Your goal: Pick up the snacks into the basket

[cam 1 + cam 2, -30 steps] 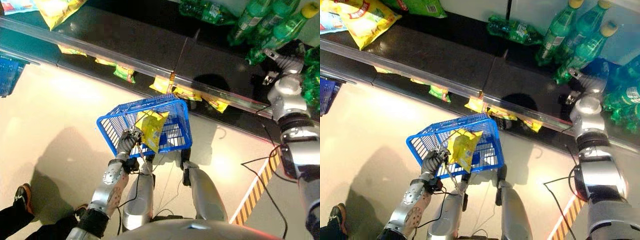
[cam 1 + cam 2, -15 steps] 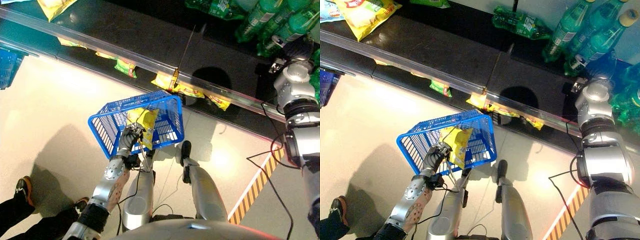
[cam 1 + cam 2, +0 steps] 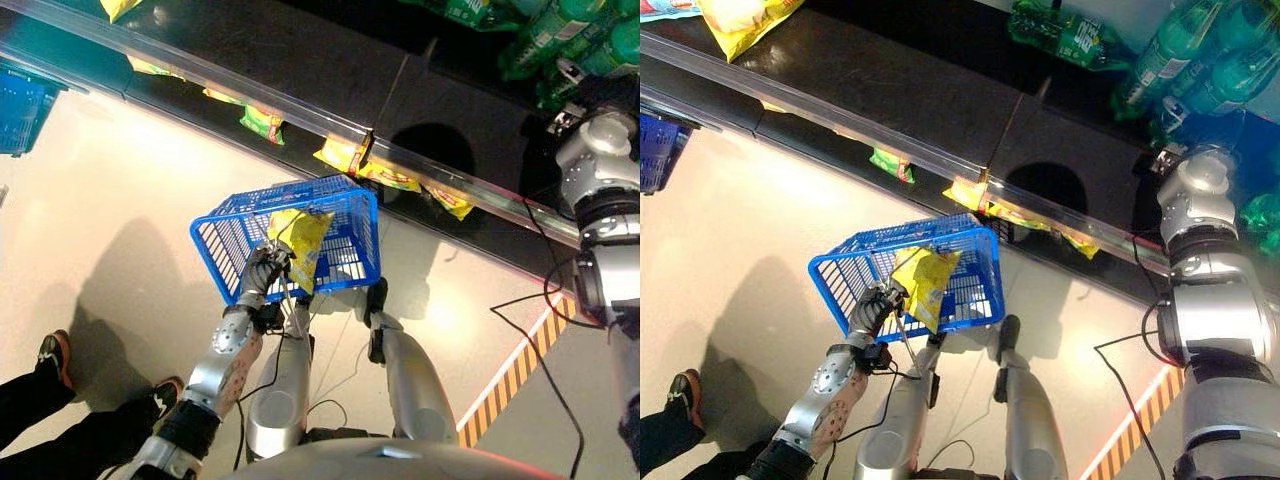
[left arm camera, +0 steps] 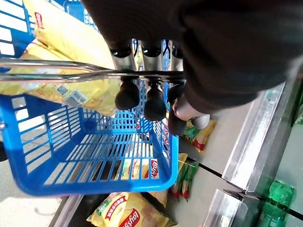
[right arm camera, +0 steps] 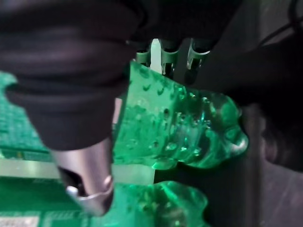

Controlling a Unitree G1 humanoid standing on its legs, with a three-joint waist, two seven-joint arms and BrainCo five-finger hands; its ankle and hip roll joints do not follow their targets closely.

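Basket tilted in the left hand; right hand at the green bottles.

Left hand has fingers curled round the wire handle of the blue basket; a yellow snack bag leans over its rim just beyond that hand and may slide out; right hand lies against a green bottle, whether clasped I cannot tell; more snacks sit beyond the basket on the low shelf; pale floor, a bystander's shoes.

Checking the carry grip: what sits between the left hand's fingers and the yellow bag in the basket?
In the left wrist view, only the basket's metal handle: the left hand curls round it, the yellow bag just past it.
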